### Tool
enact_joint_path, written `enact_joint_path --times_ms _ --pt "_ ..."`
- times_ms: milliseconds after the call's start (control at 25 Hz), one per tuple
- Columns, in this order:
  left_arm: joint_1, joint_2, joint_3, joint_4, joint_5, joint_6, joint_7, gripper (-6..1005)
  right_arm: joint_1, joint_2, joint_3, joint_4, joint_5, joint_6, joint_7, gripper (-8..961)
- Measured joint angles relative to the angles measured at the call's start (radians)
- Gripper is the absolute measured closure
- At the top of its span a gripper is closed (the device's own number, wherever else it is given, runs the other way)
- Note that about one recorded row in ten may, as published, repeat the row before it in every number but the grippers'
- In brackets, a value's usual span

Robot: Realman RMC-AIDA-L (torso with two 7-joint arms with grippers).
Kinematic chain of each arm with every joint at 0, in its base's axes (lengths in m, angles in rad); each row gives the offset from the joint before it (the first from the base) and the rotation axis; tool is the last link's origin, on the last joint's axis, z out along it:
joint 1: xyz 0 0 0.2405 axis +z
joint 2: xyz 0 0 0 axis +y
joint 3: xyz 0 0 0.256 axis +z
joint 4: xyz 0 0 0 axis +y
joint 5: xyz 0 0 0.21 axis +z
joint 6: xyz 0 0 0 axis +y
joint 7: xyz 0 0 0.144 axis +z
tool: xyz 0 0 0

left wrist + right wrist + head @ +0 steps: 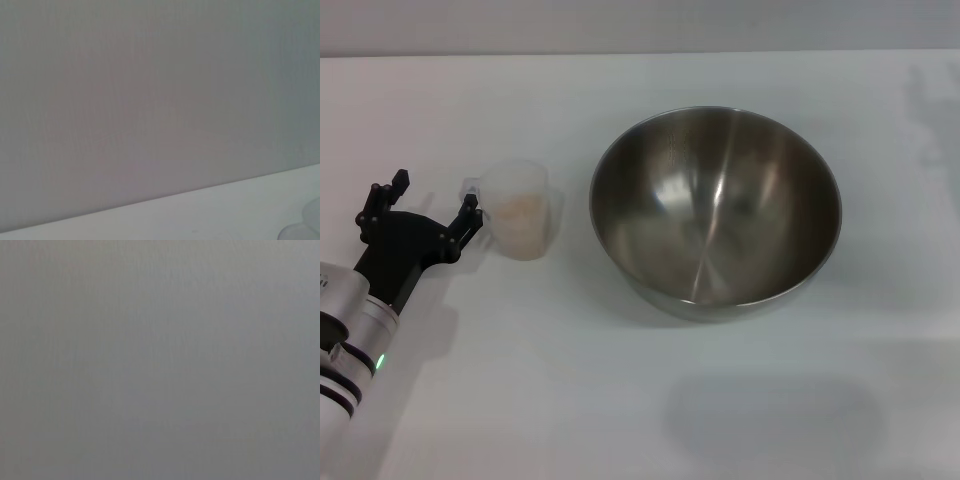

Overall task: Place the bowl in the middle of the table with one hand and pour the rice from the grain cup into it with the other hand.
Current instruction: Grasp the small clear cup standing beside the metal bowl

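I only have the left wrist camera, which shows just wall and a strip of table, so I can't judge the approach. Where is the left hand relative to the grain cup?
Observer: The left hand is open, low over the left side of the table. One fingertip is right by the handle of the grain cup, and the cup is outside the gap between the fingers.
Operator: Is the cup ready to pour?
Observer: It stands upright with the rice inside.
Operator: And the bowl?
Observer: The bowl sits to the right of the cup, apart from it and near the table's middle. There is no rice in it.
Operator: Right hand?
Observer: It shows in no view.
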Motion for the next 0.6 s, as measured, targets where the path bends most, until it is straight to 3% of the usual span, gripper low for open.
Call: enact_joint_path --times_ms 600 --pt "-0.002 -0.002 -0.014 -0.026 -0.002 -0.021 -0.010 336 -0.001 -0.001 0.000 0.000 0.000 -0.003 0.002 435"
